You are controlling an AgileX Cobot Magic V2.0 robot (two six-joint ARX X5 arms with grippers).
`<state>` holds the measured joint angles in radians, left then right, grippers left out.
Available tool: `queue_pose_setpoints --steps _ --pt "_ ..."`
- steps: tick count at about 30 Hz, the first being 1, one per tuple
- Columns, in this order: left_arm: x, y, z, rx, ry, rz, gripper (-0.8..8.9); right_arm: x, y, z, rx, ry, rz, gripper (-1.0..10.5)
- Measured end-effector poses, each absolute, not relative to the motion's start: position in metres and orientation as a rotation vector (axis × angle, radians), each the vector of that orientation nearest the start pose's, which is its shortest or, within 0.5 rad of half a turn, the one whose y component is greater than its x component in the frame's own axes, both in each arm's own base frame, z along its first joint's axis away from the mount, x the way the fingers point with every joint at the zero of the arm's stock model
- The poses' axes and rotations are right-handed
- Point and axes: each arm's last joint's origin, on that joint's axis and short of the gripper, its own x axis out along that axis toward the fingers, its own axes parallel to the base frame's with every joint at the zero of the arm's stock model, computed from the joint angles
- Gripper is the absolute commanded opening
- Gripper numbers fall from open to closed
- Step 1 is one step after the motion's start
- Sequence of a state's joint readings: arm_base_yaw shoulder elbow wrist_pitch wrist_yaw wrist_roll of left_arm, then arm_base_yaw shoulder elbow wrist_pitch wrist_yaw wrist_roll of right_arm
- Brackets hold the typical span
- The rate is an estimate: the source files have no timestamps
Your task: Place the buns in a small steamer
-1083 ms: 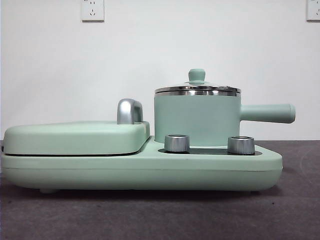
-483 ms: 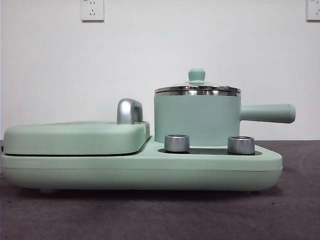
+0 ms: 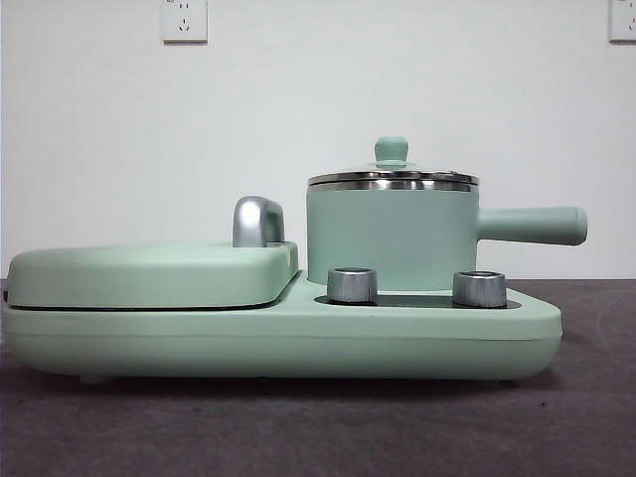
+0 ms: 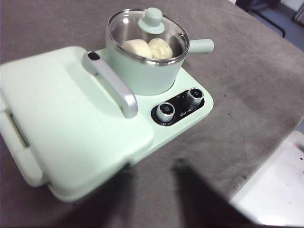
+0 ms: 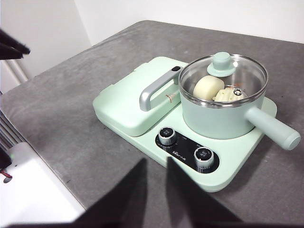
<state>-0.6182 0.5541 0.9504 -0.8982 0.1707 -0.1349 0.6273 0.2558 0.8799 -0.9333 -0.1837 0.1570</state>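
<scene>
Pointing right, level: small steamer (image 3: 393,234) handle (image 3: 532,226).

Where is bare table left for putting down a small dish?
Bare grey table lies open beside the flat mint-green griddle cover and in front of the two steel knobs. The appliance base around the mint-green lidded steamer pot is crowded.

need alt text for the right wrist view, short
A mint-green steamer pot with its glass lid on holds a smooth cream bun and a ridged bun, sitting on a mint-green cooker base. The right gripper hangs above the grey table, jaws open.
</scene>
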Motion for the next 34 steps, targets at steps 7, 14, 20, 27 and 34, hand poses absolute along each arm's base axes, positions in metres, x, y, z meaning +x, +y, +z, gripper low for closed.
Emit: queue_pose_setpoints --steps 7,14,20,27,34 --pt "0.059 -0.048 0.343 -0.027 0.568 -0.729 0.07 0.014 0.016 0.333 0.074 0.370 0.773 0.2" --pt "0.058 -0.047 0.344 -0.029 0.562 -0.730 0.07 0.014 0.016 0.333 0.074 0.370 0.773 0.2" --pt "0.059 -0.045 0.341 -0.044 0.535 -0.700 0.07 0.014 0.016 0.333 0.074 0.369 0.773 0.2" --pt "0.064 -0.032 0.317 -0.095 0.494 -0.521 0.07 0.014 0.016 0.333 0.074 0.369 0.774 0.2" --pt "0.079 -0.016 0.262 -0.107 0.361 -0.281 0.07 0.014 0.016 0.333 0.074 0.370 0.774 0.2"
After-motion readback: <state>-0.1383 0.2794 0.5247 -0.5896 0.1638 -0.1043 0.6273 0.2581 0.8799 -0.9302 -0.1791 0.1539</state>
